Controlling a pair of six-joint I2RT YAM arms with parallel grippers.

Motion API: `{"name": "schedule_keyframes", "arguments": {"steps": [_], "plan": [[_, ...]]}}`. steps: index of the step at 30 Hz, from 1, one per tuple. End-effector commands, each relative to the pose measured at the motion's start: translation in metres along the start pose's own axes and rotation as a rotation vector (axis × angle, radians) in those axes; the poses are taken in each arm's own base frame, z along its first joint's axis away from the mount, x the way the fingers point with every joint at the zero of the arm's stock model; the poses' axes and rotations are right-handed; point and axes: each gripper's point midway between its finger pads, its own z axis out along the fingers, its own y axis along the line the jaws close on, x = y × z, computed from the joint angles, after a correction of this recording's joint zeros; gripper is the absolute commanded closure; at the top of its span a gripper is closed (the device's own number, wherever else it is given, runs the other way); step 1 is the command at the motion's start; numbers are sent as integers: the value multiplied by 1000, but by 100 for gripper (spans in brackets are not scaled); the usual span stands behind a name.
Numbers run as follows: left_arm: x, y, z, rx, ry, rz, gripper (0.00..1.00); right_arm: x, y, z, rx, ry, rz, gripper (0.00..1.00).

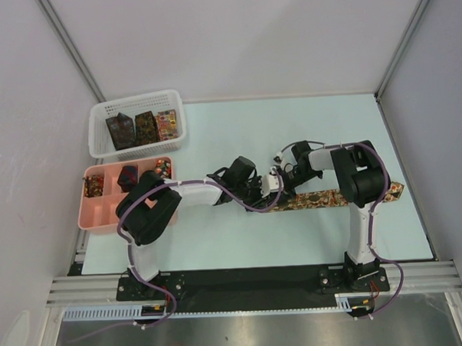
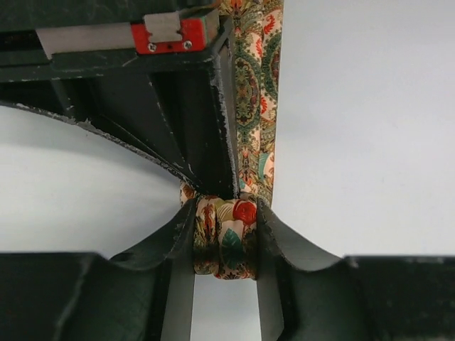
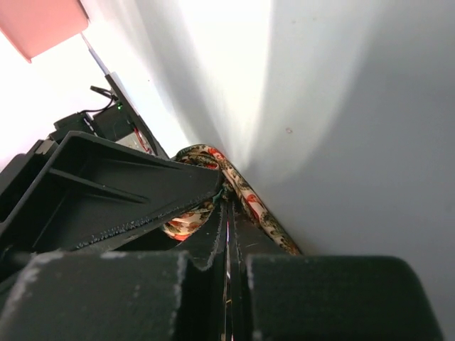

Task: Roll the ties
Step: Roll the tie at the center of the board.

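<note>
The left gripper [image 2: 226,238] squeezes the rolled end of the tie [image 1: 324,199] at the middle of the table [image 1: 290,132] – the right gripper [image 3: 227,206] is closed just beside it – so a weak hold could let the roll unwind.

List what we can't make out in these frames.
Top view: rolled end of the tie, hidden under the left gripper and right gripper.
Top view: part of the pink tray, covered by the left arm; its contents too small.
Right wrist: whether the shut fingers pinch the tie, blocked by the gripper body.
</note>
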Motion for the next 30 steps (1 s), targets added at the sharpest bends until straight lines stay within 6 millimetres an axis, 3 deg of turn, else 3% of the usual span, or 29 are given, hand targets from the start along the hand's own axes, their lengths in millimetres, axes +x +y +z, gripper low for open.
{"name": "schedule_keyframes", "arguments": {"steps": [1,3,4,6,7,9,15,22,26,27,29,30], "plan": [[10,7,7,-40,93,-8,76,-4,-12,-6,95,-22,-18,99],[17,4,7,-34,128,-19,76,-8,-3,-22,81,-58,-33,94],[20,5,7,-41,143,-22,76,-7,1,-28,64,-65,-29,85],[26,3,8,-36,166,-33,75,-9,7,-43,42,-92,-22,77],[26,2,8,-35,169,-33,75,-6,11,-46,20,-91,-21,70],[29,1,9,-33,179,-34,74,-5,18,-49,-2,-99,-31,66],[29,2,11,-33,187,-39,73,3,36,-36,-82,-59,-36,62],[27,1,10,-20,182,-39,70,12,30,-15,-81,-20,-40,58],[24,-2,11,-9,171,-46,70,8,12,-5,-49,-28,-8,67],[23,-2,10,-9,171,-46,70,6,9,-5,-42,-33,-1,78],[21,-3,9,-5,163,-40,70,3,-2,-4,-20,-37,19,87],[22,-4,8,-4,162,-40,69,2,-6,-4,-13,-37,19,96]]}}
